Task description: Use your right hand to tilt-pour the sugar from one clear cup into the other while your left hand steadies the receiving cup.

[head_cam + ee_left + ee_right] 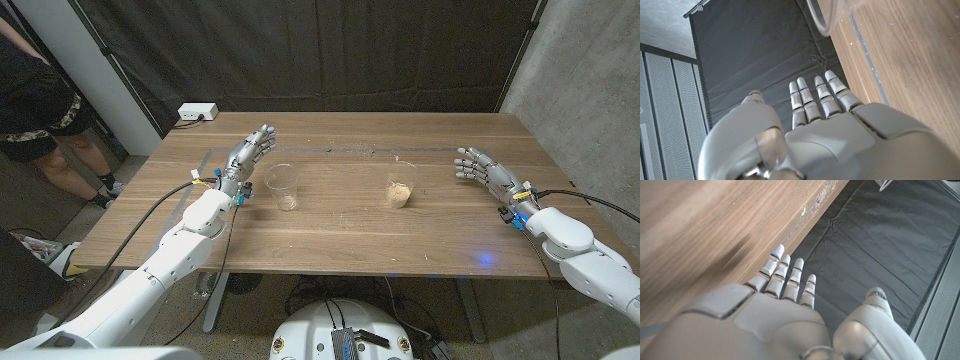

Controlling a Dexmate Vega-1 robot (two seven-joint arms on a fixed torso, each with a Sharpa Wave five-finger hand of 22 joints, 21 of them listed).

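Observation:
Two clear cups stand on the wooden table [330, 240]. The cup with sugar [401, 186] is right of centre, its lower part filled with pale brown sugar. The other clear cup [283, 186] stands left of centre and looks nearly empty; its rim [826, 17] shows in the left wrist view. My left hand [248, 156] is just left of that cup, fingers straight and apart, not touching it. My right hand [482, 166] is open a short way to the right of the sugar cup, fingers spread, holding nothing. Both wrist views show the palm of a hand, left [830, 135] and right [765, 320], with extended fingers.
A white power strip [197, 113] lies at the table's far left corner. A person [40, 110] stands off the table's left side. A black curtain [330, 50] hangs behind the table. A dark tape line [340, 152] runs along the far part of the tabletop.

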